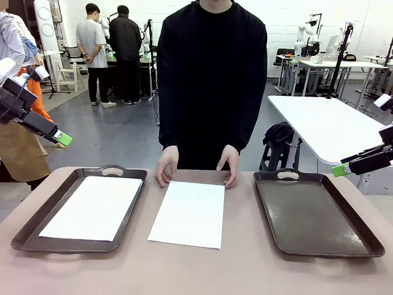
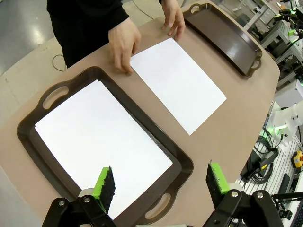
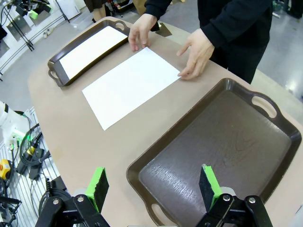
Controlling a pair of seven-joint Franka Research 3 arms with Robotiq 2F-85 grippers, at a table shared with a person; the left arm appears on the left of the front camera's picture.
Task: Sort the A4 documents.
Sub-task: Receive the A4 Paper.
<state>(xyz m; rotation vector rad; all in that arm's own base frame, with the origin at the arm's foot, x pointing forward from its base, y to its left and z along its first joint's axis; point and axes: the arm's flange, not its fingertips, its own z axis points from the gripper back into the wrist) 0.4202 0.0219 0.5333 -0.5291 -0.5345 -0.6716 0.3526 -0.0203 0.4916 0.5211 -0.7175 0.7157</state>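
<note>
The table (image 1: pixel 245 270) is a wide beige top, and it carries two dark brown trays with handles. The left tray (image 1: pixel 37 230) lies on the robot's left and already holds more than one white sheet (image 1: pixel 92 208), flat and inside the rim. The right tray (image 1: pixel 316 215) lies on the robot's right and has nothing in it.

Between the two trays, directly on the table, lies the middle sheet (image 1: pixel 188 215). Its long axis runs from the robot's side toward the person, almost parallel to the long sides of the trays (slightly turned, I think). The person's two hands (image 1: pixel 167 166) press its far corners with the fingertips, so the near short edge is the free one.

The left gripper (image 2: pixel 161 182) hangs above the near end of the left tray, and the middle sheet lies ahead of it and to the inner side. The right gripper (image 3: pixel 152 184) hangs above the near part of the right tray, the sheet again ahead and inward. Neither arm seems clearly nearer, as the sheet lies about midway.

Both grippers stand with the jaws wide apart and hold nothing.

The sheets are plain white, blank and very thin, lying flat with no raised edge, so I judge that picking one from the table will be difficult.
</note>
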